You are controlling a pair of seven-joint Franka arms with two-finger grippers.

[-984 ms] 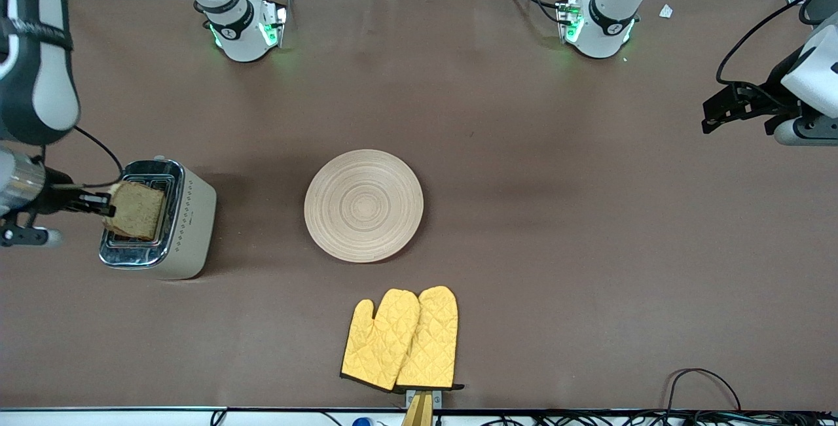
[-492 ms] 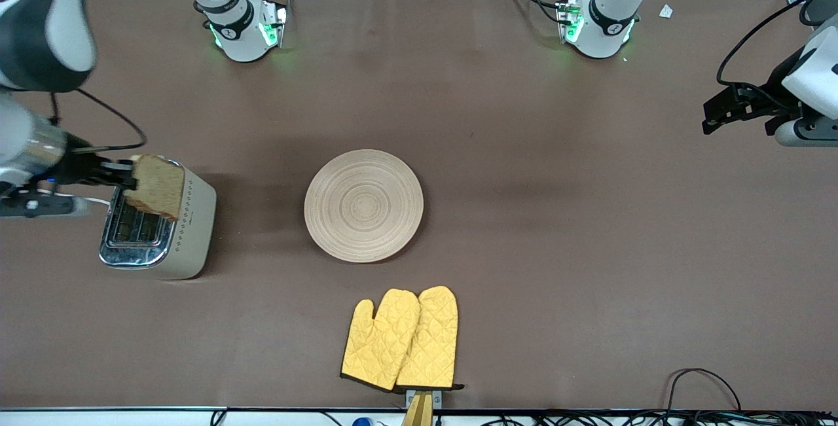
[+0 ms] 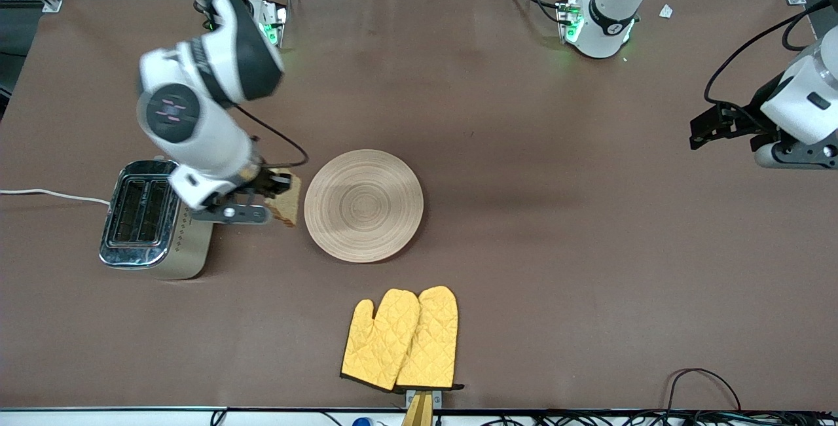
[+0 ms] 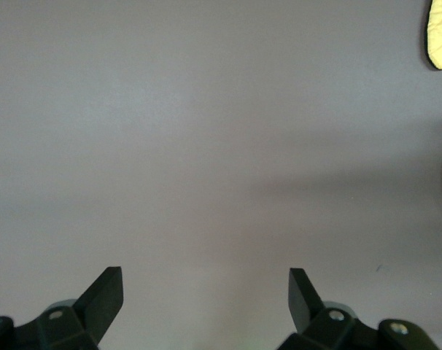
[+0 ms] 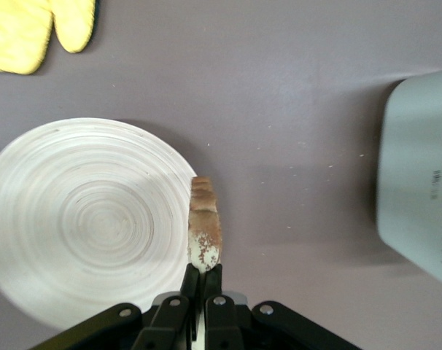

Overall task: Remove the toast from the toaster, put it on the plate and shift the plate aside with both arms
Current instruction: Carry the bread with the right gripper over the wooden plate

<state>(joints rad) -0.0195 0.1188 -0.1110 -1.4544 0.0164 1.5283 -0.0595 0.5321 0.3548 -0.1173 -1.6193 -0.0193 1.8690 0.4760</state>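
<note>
My right gripper (image 3: 278,185) is shut on the toast (image 3: 288,201), a light-brown slice held on edge in the air between the toaster (image 3: 154,220) and the plate (image 3: 364,205). In the right wrist view the toast (image 5: 204,232) stands edge-on over the rim of the plate (image 5: 90,219), clamped by my right gripper (image 5: 205,273). The round pale beige plate lies at the table's middle. My left gripper (image 3: 704,128) waits open and empty in the air at the left arm's end of the table; in the left wrist view it (image 4: 205,288) shows mostly bare table.
A silver toaster with two empty slots stands at the right arm's end. Two yellow oven mitts (image 3: 400,339) lie nearer to the front camera than the plate. Cables (image 3: 700,380) run along the table's near edge.
My right arm has lifted the toast out of the toaster and swung it toward the plate. The left gripper has shifted slightly.
</note>
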